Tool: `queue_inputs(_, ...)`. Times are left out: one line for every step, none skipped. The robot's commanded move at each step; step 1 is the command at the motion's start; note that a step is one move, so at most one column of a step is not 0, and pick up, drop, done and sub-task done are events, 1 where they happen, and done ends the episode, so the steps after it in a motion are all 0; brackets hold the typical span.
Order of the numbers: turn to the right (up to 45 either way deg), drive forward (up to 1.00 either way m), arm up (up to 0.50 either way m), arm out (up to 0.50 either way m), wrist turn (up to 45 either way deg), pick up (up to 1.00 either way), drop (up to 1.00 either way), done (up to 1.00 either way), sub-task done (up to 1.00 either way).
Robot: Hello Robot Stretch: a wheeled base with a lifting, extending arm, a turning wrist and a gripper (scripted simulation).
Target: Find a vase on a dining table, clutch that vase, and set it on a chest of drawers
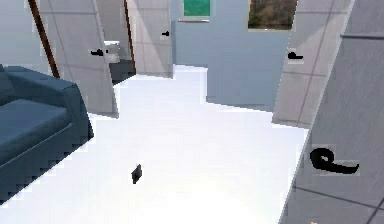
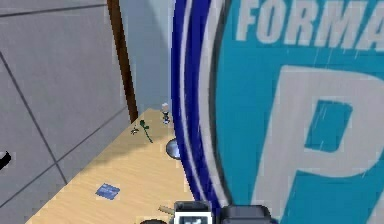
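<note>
Here, a small pale thing [image 2: 165, 116] stands upright near the far edge of the wooden table [image 2: 120, 165]; a bluish bowl [image 2: 175, 150], contents unclear, sits nearer. The gripper [image 2: 160, 217]: load cannot be told.

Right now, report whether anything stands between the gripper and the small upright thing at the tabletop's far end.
Likely yes: a round bowl-like thing sits on the tabletop between the gripper and the small upright thing, beside the big blue disc. Whether that upright thing is the vase cannot be told.

a home: blue sofa [image 1: 30, 115], several grey doors [image 1: 85, 60]
</note>
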Motion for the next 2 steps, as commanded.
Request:
queue_inputs(0.0,0.00,0.00,0.38,0.0,0.00,0.00,0.00,0.00)
queue_inputs(0.0,0.00,0.00,0.00,45.0,0.00,0.00,0.00,0.00)
